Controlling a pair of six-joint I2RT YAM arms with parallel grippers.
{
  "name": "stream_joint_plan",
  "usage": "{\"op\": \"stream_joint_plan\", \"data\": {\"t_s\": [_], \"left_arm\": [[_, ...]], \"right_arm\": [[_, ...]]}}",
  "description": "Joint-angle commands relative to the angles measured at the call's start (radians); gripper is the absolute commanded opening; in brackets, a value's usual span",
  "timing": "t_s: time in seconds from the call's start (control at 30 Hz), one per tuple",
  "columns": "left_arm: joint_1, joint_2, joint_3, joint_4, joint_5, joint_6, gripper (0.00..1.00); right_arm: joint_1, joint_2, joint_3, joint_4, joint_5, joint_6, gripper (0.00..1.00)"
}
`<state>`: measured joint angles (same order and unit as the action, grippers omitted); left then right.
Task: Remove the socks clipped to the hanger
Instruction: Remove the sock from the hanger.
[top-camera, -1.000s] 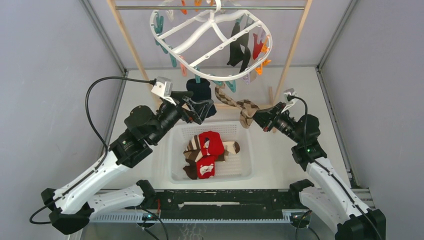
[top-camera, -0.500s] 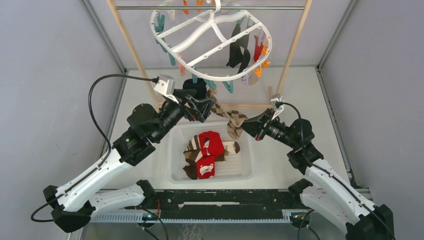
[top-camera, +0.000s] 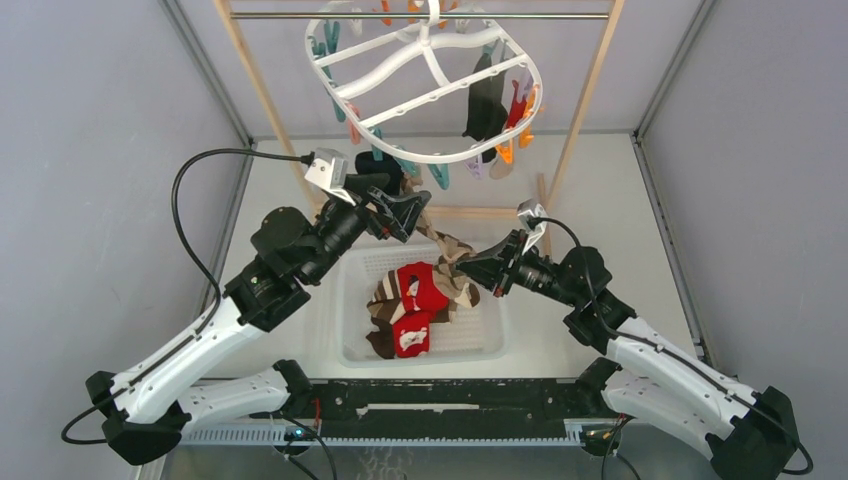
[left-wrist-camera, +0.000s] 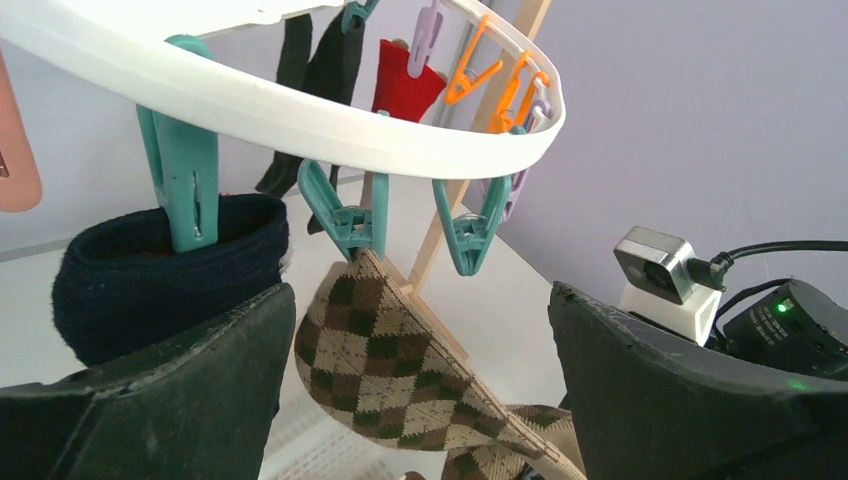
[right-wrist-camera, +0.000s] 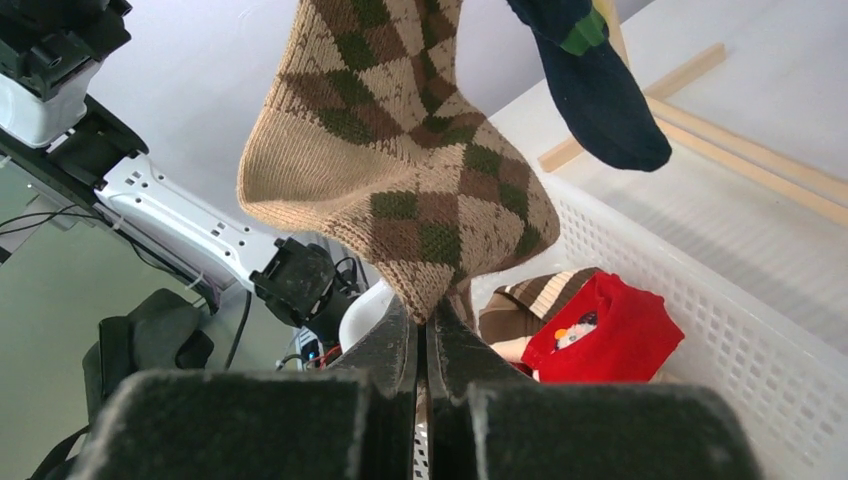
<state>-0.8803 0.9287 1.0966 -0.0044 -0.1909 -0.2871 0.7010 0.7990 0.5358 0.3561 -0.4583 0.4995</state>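
My right pincer (right-wrist-camera: 425, 318) pinches the argyle sock (right-wrist-camera: 400, 170) over the basket's (top-camera: 347, 300) far rim; my left pincer (top-camera: 405, 212) gapes wide above it

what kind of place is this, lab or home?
Probably a lab robot cell, not a home: plain grey walls box in a white table, a left arm and right arm sit at its near edge, and the laundry looks staged: hanger on a wooden rack, basket of socks.
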Motion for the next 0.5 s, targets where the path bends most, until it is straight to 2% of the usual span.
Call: {"op": "stream_joint_plan", "data": {"t_s": [0.0, 0.17, 0.47], "left_arm": [[0.006, -0.007, 0.062, 0.072, -0.023, 0.052, 1.0], [0.021, -0.003, 0.063, 0.081, -0.023, 0.056, 0.99], [0.098, 0.011, 0.062, 0.094, 0.039, 0.028, 0.9]], "right_arm": [[0.023, 0.0, 0.056, 0.05, 0.033, -0.027, 0.0], [0.036, -0.015, 0.056, 0.041, 0.041, -0.034, 0.0], [0.041, -0.038, 0.056, 0.017, 0.049, -0.042, 0.0]]}}
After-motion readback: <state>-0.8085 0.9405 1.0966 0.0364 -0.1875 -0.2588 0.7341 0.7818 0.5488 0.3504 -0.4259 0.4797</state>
